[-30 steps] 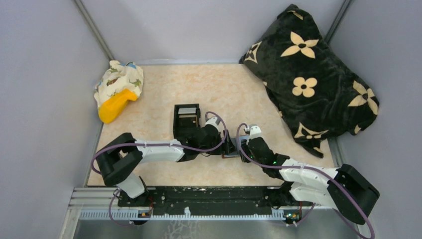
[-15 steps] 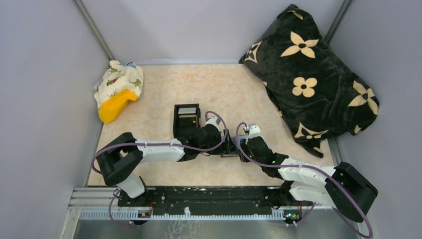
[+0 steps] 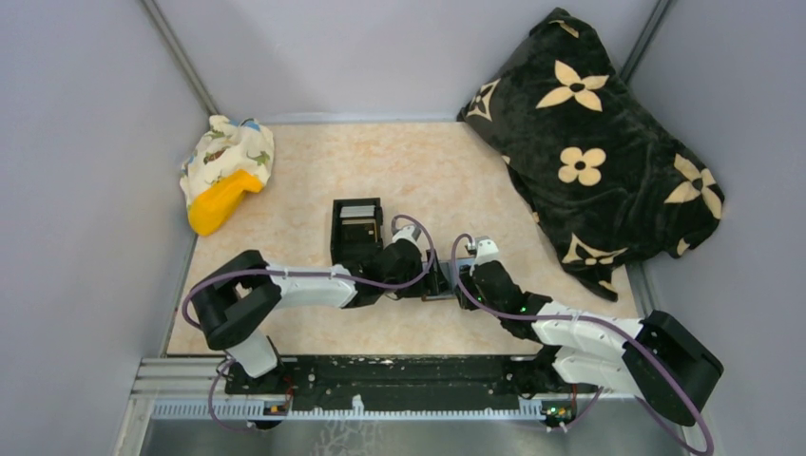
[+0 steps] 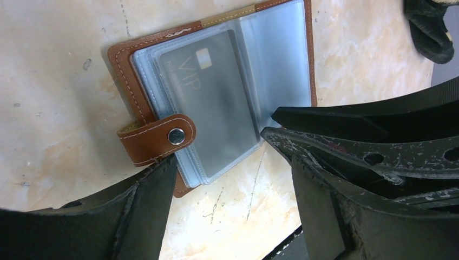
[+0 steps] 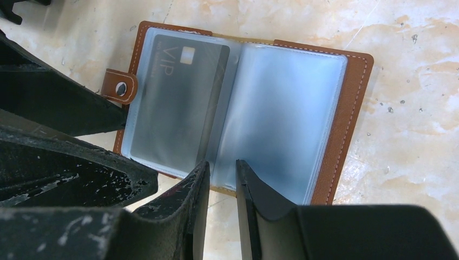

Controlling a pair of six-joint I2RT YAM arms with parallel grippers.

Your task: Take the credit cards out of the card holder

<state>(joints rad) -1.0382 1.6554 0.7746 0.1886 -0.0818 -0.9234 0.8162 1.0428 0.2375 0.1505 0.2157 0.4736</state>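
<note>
The card holder [image 5: 336, 122] lies open and flat on the table, brown leather outside, with blue-grey clear sleeves inside. A grey credit card marked VIP [image 5: 176, 103] sits in its left sleeve. The snap tab [image 4: 157, 138] sticks out from the left edge. My left gripper [image 4: 230, 165] stands wide open over the holder's near left corner, one fingertip [image 4: 159, 173] against the corner below the tab. My right gripper [image 5: 223, 165] is at the holder's near edge by the spine, its jaws a narrow gap apart with nothing between them. From above the holder [image 3: 441, 283] is mostly hidden between both grippers.
A black open box [image 3: 356, 223] stands just behind the left wrist. A black blanket with cream flowers [image 3: 599, 142] fills the back right. A patterned cloth with a yellow object [image 3: 226, 176] lies at the back left. Walls close in three sides.
The left arm's elbow has shifted slightly to the right. The left gripper has come down slightly; the right gripper and the card holder stay where they were.
</note>
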